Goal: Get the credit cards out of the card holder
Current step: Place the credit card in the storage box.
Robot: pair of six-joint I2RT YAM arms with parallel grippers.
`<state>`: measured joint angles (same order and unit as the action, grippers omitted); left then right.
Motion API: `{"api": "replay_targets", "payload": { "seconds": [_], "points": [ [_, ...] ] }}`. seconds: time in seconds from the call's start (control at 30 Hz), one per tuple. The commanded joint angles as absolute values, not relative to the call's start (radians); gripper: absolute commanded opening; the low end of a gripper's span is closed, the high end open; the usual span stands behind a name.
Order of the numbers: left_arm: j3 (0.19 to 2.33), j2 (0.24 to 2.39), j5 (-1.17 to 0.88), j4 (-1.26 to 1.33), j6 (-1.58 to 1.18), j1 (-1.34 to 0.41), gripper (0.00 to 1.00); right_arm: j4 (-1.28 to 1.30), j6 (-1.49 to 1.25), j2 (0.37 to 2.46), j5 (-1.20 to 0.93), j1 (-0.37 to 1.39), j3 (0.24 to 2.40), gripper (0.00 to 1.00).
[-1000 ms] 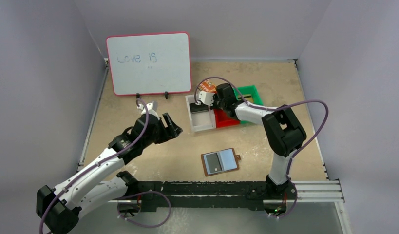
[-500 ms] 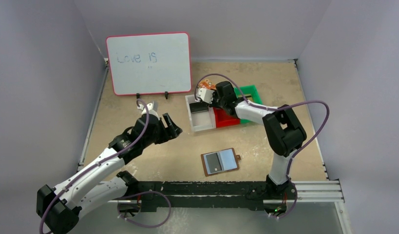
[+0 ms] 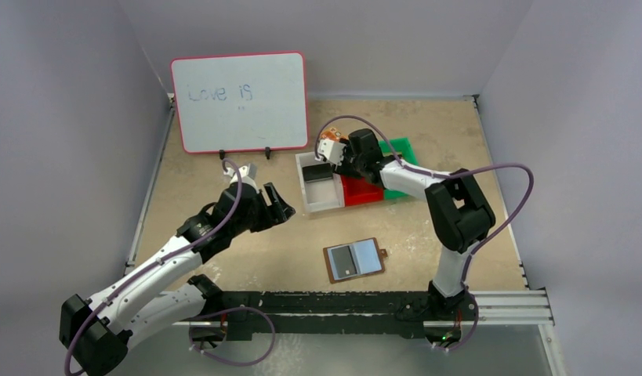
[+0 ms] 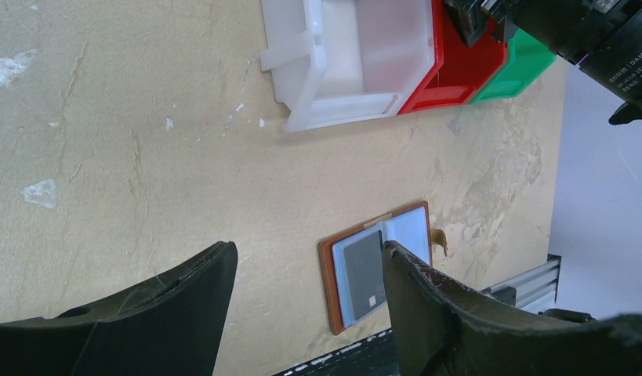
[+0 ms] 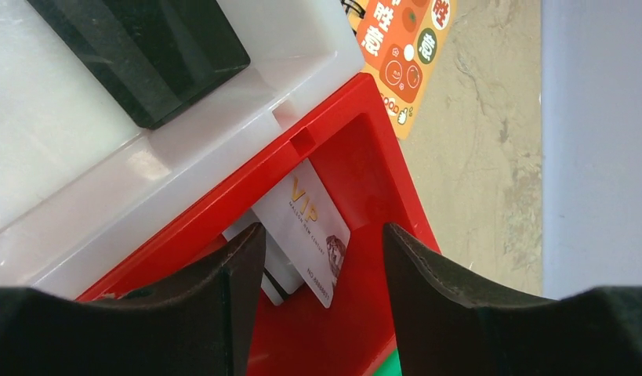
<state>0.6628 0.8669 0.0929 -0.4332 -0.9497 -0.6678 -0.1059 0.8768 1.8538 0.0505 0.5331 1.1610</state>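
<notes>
a whiteboard [image 3: 239,102] with a red frame stands upright toward the far left corner of the table [image 3: 286,243], with "love is" written on it in blue. to its right, three plastic bins sit touching in a row: a white bin [image 3: 325,205], a red bin [image 3: 364,192] and a green bin [image 3: 406,149]. an orange patterned packet [image 5: 404,55] lies flat just beyond the white and red bins, toward the far edge.

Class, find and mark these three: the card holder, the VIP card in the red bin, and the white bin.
card holder [image 3: 354,260]: top view, middle of its open inside.
VIP card [image 5: 306,229]: right wrist view, centre of its face.
white bin [image 4: 341,112]: left wrist view, its outer side wall.
</notes>
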Motion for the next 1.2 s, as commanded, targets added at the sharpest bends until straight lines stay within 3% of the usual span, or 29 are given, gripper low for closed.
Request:
{"api": "replay_targets", "payload": {
  "seconds": [0.0,0.5,0.67,0.8,0.93,1.07,1.17],
  "points": [
    [0.668,0.863,0.064,-0.378,-0.958,-0.663,0.67,-0.109,0.838,1.793,-0.004,0.53,1.172,0.6],
    [0.661,0.873,0.026,-0.361,-0.977,-0.664,0.67,-0.177,0.724,1.698,-0.01,0.514,1.148,0.66],
    [0.637,0.874,0.024,-0.349,-1.0,-0.664,0.68,-0.231,0.25,1.507,0.079,0.512,1.115,0.66],
    [0.605,0.895,0.006,-0.316,-1.021,-0.664,0.68,0.047,-0.287,1.378,0.068,0.513,1.107,0.65],
    [0.574,0.937,-0.054,-0.25,-1.034,-0.665,0.66,0.101,-0.496,1.256,-0.154,0.518,0.855,0.65],
    [0.569,0.996,-0.062,-0.187,-1.05,-0.714,0.62,-0.07,-0.711,1.024,-0.31,0.521,0.52,0.6],
    [0.603,1.056,0.01,-0.187,-1.057,-0.805,0.61,-0.107,-0.766,0.912,-0.374,0.521,0.399,0.59]
  ]
}}
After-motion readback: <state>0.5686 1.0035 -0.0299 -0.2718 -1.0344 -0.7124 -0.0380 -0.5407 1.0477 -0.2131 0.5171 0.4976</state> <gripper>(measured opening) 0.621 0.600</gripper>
